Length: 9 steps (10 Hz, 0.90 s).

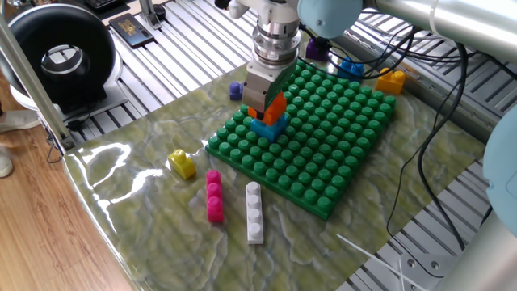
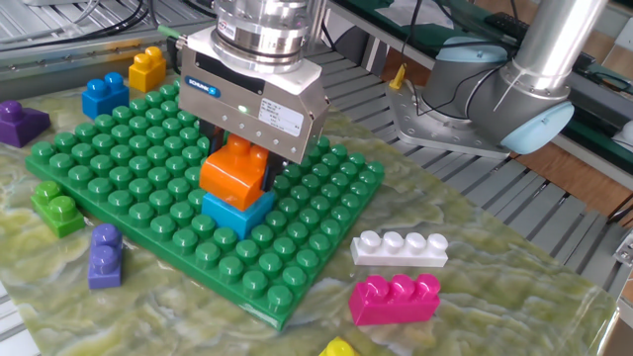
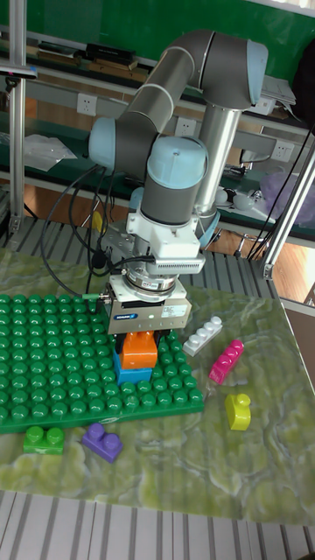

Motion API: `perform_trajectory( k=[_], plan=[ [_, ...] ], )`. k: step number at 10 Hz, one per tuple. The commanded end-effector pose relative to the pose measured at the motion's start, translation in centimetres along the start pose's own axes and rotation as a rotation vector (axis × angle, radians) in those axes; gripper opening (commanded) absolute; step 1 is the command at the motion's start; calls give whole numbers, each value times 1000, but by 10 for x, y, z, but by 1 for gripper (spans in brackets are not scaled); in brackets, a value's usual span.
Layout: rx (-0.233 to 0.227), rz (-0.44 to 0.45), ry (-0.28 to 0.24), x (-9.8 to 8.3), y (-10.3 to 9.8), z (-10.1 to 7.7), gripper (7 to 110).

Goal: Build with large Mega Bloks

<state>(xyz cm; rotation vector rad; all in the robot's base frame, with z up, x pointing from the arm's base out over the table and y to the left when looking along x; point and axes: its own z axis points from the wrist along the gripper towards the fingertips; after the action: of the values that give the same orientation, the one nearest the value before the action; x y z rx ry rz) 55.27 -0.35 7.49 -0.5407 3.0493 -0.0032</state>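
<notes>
The gripper (image 2: 237,163) points straight down over the green baseplate (image 2: 297,287), its fingers clamped on the orange block (image 2: 233,175). The orange block sits directly above the light blue block (image 2: 235,211), which is seated on the baseplate studs near the plate's right end in the tall fixed view. Whether the orange block is fully pressed down onto the blue one cannot be told.

Loose blocks around the plate:
- White four-stud block (image 2: 399,247): on the marbled mat (image 2: 495,297), just off the plate's right edge.
- Pink block (image 2: 394,300): nearer than the white block, just beside it.
- Yellow block (image 3: 237,409): on the mat, nearer than the pink block in the tall fixed view.
- Purple block (image 2: 104,256): on the mat at the near edge of the plate.
- Green block (image 2: 57,207): left of the purple block, touching the plate edge.
- Blue block (image 2: 103,95) and orange-yellow block (image 2: 147,69): side by side at the far left corner of the plate.
- Dark purple block (image 2: 20,123): far left, apart from the plate.

The gripper body hides the upper rear of the orange block in the fixed views. Black cables (image 1: 428,113) hang beside the far side of the plate.
</notes>
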Motion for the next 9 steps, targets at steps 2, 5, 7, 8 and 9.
perform_trajectory(
  k=[2, 5, 7, 8, 9],
  plan=[
    [-8, 5, -3, 0, 1, 1, 7],
    [-7, 5, -1, 0, 0, 1, 7],
    [-10, 4, -2, -2, 1, 2, 7],
    [-12, 4, -1, -2, 1, 2, 7],
    [-2, 2, 4, 0, -1, 2, 7]
  ],
)
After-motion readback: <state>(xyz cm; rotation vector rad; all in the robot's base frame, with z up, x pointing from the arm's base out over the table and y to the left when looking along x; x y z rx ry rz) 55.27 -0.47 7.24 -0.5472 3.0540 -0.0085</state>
